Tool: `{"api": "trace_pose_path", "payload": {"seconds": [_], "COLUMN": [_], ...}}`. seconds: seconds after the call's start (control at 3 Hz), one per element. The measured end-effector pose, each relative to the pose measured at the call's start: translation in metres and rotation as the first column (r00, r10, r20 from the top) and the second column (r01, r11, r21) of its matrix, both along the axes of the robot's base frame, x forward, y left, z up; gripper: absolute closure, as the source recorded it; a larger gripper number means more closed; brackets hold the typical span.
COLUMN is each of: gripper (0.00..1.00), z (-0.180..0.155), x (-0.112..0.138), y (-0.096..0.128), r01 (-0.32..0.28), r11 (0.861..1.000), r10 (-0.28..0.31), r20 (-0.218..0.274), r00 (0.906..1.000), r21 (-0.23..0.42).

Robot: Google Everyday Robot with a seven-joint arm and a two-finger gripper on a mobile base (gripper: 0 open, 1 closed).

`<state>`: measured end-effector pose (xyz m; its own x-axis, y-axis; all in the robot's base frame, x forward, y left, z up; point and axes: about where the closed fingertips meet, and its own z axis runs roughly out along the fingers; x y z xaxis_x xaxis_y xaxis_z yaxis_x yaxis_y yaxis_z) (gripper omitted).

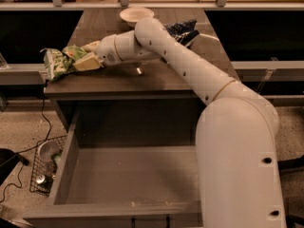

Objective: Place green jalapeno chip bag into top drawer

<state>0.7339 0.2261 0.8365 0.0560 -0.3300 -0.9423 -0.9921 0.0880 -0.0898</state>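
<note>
From where I stand, the robot's hand (89, 61), upper left of the frame, is pinched shut on the right edge of the crinkly light-green and white foil chip bag (58, 63) at the dark wooden table's (118, 82) left edge, evidently to carry it down into the open grey wooden drawer (64, 170) below.

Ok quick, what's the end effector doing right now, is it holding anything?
End effector: closed on the green jalapeno chip bag, at the left edge of the counter.
</note>
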Motion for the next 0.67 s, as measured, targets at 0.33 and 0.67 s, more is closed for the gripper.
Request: {"api": "trace_pose_path", "payload": {"seconds": [0.33,0.67], "gripper": [1.00,1.00], "z": [0.010,0.039], "x": [-0.004,-0.018], "y": [-0.006,-0.029], "r01": [-0.001,0.030], "r11": [1.000,0.999], "r10": [0.001,-0.028], "r20": [0.012,0.057], "r00": [0.9999,0.9980], "r21": [-0.010,-0.030]}}
